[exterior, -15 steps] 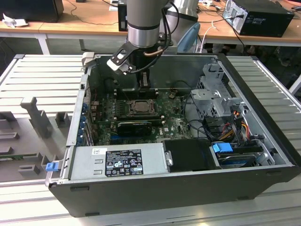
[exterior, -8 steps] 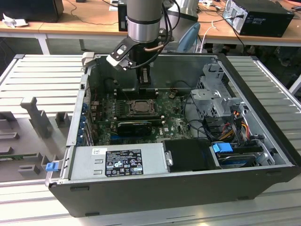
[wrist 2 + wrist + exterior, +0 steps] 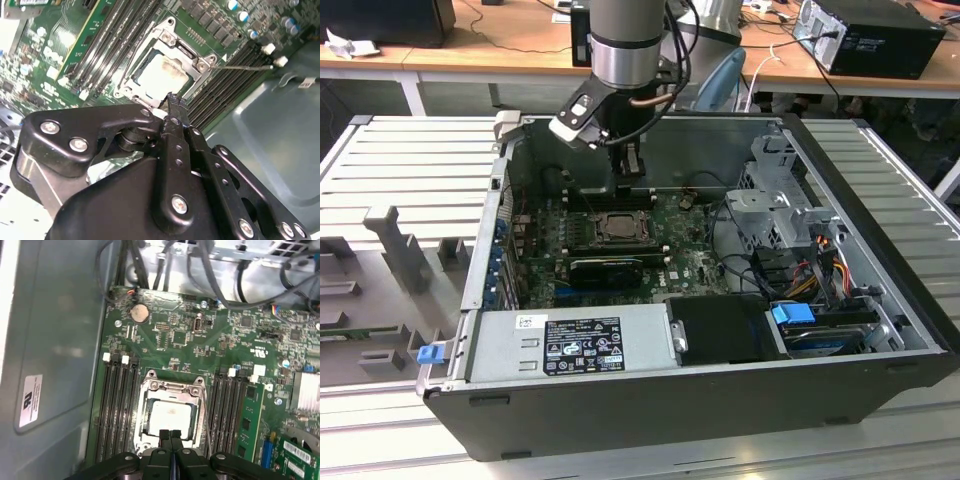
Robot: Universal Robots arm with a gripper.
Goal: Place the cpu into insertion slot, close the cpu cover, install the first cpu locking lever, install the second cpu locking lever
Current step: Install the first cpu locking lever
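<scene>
The cpu point(image 3: 171, 416) lies seated under the lowered cpu cover point(image 3: 172, 386). The gripper point(image 3: 170, 436) hovers at its edge, jaws closed, empty. Lever-locking seems in hand, demanding precise contact with the thin lever point(image 3: 247, 65).

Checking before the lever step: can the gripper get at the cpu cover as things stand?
Likely yes. In the first wrist view the shut gripper hangs right over the edge of the cpu cover, with nothing between them; the cables lie off past the board's far side.
</scene>
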